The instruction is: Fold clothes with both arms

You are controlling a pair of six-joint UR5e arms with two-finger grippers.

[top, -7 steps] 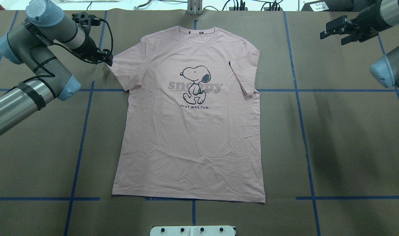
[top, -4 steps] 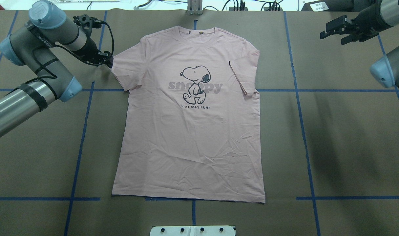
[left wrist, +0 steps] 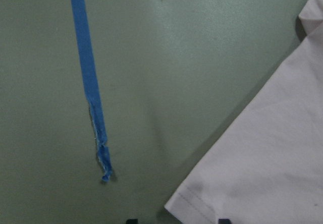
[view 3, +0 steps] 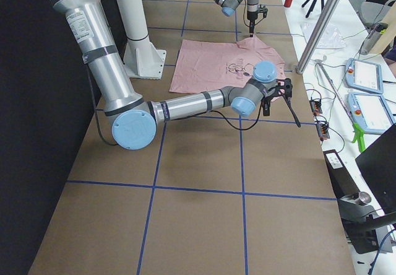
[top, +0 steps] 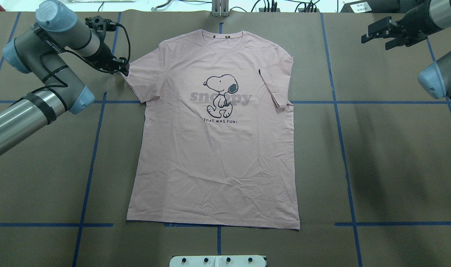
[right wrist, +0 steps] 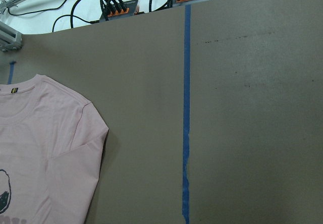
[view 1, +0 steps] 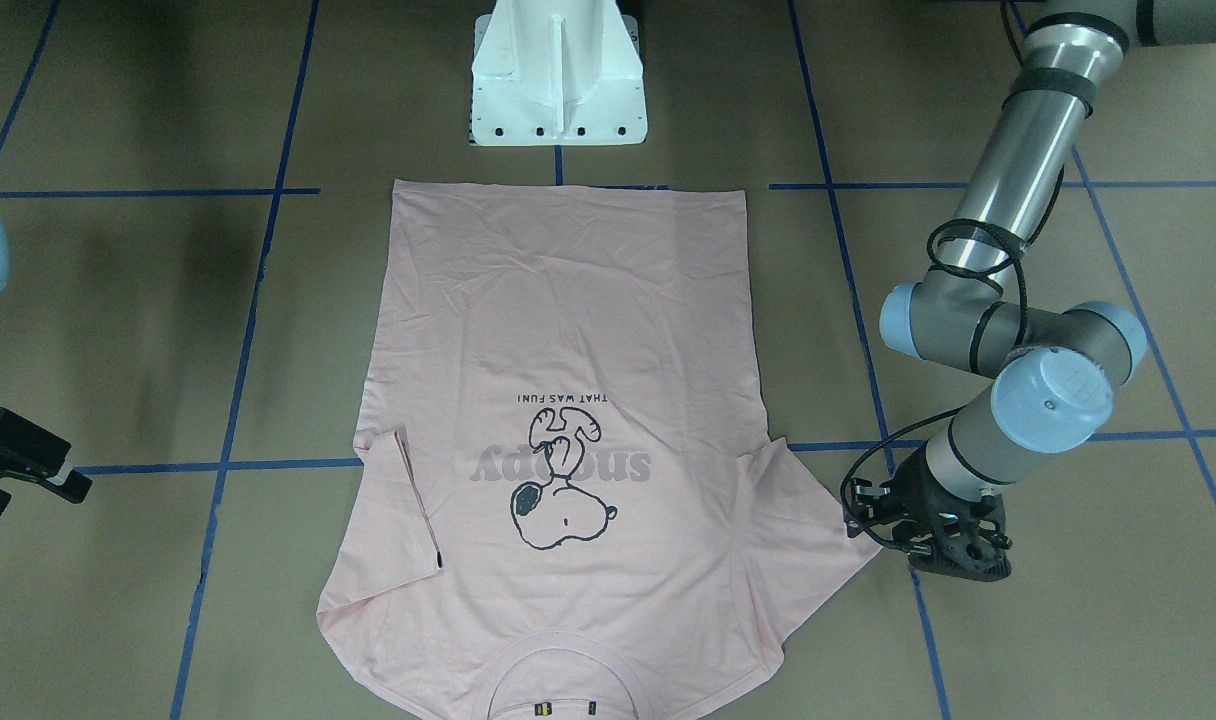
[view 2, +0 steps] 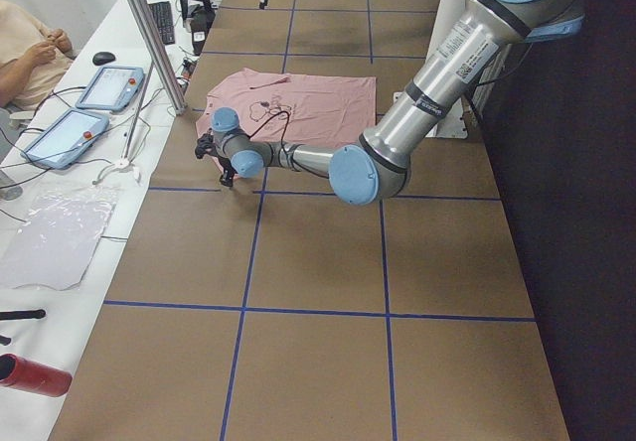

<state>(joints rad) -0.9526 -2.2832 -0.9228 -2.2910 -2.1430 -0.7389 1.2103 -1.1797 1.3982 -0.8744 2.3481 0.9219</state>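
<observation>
The pale pink T-shirt (top: 214, 155) lies flat with its Snoopy print up and its collar at the far edge. Its right sleeve (top: 275, 87) is folded in over the front. My left gripper (top: 124, 69) is low at the outer hem of the left sleeve. In the left wrist view the sleeve corner (left wrist: 202, 204) lies between the open fingertips of the left gripper (left wrist: 177, 221), untouched as far as I can see. My right gripper (top: 381, 34) hangs open and empty to the far right of the shirt. It also shows in the front view, right gripper (view 1: 18, 465).
The white pedestal base (view 1: 558, 70) stands just past the shirt's bottom hem. Blue tape lines (top: 338, 122) grid the brown table. Cables and plugs (right wrist: 118, 7) line the far edge. Beyond that edge, a person (view 2: 30, 49) sits beside tablets (view 2: 109, 85) and a metal post (view 2: 149, 34).
The left arm's wrist has come down slightly while its gripper stays at the sleeve hem. The right gripper has stayed where it was. The shirt has not moved.
</observation>
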